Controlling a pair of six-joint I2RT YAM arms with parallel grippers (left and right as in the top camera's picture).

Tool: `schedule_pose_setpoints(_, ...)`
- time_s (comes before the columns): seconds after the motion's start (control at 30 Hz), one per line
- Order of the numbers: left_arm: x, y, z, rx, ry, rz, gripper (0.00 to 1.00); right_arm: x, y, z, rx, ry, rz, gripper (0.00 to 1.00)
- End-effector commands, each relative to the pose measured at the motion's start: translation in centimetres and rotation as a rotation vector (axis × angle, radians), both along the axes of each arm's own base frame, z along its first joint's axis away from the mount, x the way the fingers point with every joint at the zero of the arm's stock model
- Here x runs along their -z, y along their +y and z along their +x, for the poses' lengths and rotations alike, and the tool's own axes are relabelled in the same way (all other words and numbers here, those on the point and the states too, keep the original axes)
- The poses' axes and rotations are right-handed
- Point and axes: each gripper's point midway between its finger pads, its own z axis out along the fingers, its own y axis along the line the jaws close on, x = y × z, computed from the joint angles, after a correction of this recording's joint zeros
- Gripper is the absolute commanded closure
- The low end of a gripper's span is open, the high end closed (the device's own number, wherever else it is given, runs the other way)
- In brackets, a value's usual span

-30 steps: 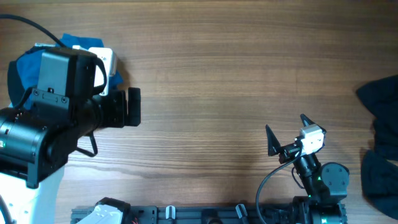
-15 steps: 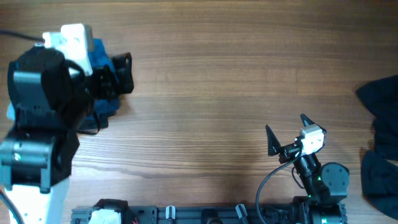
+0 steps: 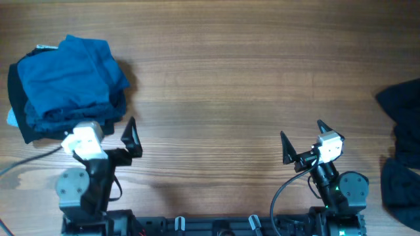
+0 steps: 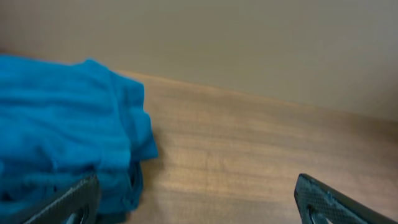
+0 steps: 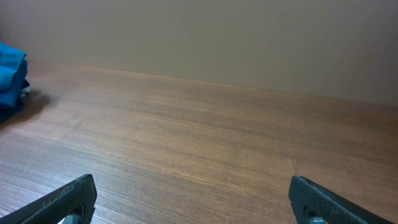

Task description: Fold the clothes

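1 blue shirt (image 3: 65, 82) sits folded on the surface (image 3: 230, 78) just ahead of the wide-open, empty left end effector (image 4: 199, 208); dark clothes (image 3: 401, 154), well right of the equally wide, empty right end effector (image 5: 193, 202), look unfolded, likely still to do.

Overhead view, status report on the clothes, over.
Left end effector and right end effector open, empty. Blue shirt folded at left. Dark clothes heaped at right edge.

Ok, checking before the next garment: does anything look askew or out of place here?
Nothing damaged. The blue shirt lies folded at the far left of the table, its edges slightly uneven. The dark clothes at the right edge lie crumpled, unfolded, partly out of view.
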Motion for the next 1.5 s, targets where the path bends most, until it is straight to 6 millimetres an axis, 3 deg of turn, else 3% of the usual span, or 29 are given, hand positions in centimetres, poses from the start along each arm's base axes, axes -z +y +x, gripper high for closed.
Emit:
schedule_pose_setpoints(0.0,1.8,-0.1,-0.4,0.003,-0.078,-0.026,0.0,-0.2,0.2,-0.1,-0.012,-0.01,0.012,0.01)
schedule_pose_setpoints(0.3,5.2,-1.3,0.7,0.057,-0.194,-0.024,0.0,-0.2,0.2,-0.1,-0.013,-0.011,0.012,0.0)
schedule_pose_setpoints(0.4,7.8,-1.6,1.1,0.067,-0.152,-0.027,0.0,-0.2,0.2,-0.1,-0.012,-0.011,0.011,0.01)
schedule_pose_setpoints(1.47,7.8,-1.6,1.1,0.069,-0.152,-0.026,0.0,-0.2,0.2,-0.1,-0.013,-0.011,0.012,0.0)
